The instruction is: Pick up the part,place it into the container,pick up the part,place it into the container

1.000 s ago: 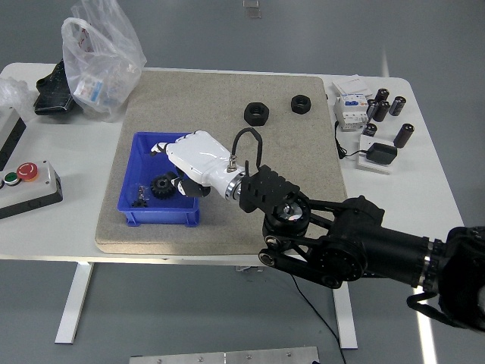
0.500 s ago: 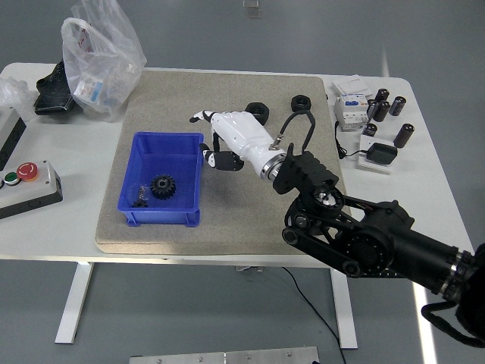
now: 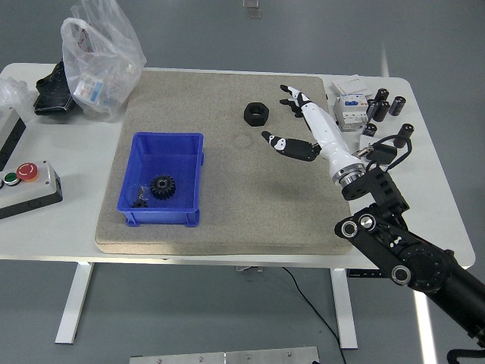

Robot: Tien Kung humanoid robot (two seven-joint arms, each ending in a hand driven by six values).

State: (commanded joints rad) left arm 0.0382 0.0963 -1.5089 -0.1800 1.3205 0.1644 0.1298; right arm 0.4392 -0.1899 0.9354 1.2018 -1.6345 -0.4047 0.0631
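Head view. We take the blue container (image 3: 161, 178) as our landmark; it sits on the left part of the grey mat (image 3: 220, 197) on the desk (image 3: 439, 197). Inside it lies a black gear (image 3: 160, 186), with a smaller dark piece just beside the gear toward the container's left wall; we cannot tell what that piece is.

We judge that no part is next; the black nut (image 3: 256, 113) is still lying flat on the mat, well to the right of the container and beyond its far edge. Being a ring, it shows no long axis that would govern the approach.

The right hand (image 3: 307, 129) hangs over the mat further right again. Its fingers (image 3: 277, 141) are spread apart and hold nothing. The thumb reaches back toward the container, and the other fingertips point to the far side of the desk, where they cover something dark; we cannot tell what it is.

The governing relation: the nut lies just on the container side of the hand, near the thumb tip but apart from it. We judge that the hand is withdrawing to the right, away from the container.

The left hand does not appear, so the right is the only hand in view.
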